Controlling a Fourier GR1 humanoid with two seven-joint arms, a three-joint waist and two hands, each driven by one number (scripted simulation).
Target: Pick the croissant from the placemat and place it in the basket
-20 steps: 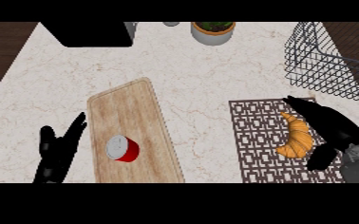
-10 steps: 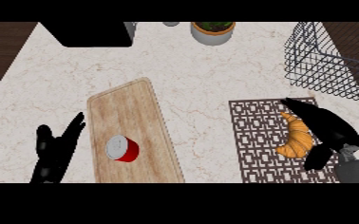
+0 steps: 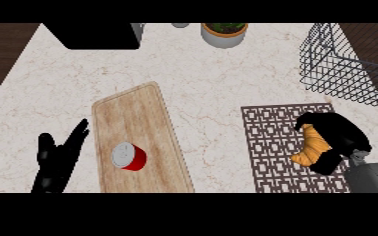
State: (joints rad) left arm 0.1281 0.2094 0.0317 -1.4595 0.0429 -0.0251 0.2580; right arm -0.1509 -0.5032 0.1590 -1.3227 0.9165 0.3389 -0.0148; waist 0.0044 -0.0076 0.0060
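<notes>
A golden croissant (image 3: 312,145) lies on the dark patterned placemat (image 3: 277,145) at the right of the counter. My right hand (image 3: 341,139) is over it from the right, fingers curled round its top end and thumb below it, hiding its right side. The black wire basket (image 3: 336,66) stands at the far right, beyond the placemat. My left hand (image 3: 57,161) rests open at the lower left, fingers up, beside the cutting board.
A wooden cutting board (image 3: 140,130) lies left of centre with a red can (image 3: 129,156) on it. A potted plant (image 3: 224,33) stands at the back. A black appliance (image 3: 96,35) fills the back left corner.
My right hand has curled its fingers in round the croissant, closing over its top end. The left hand has stayed still.
</notes>
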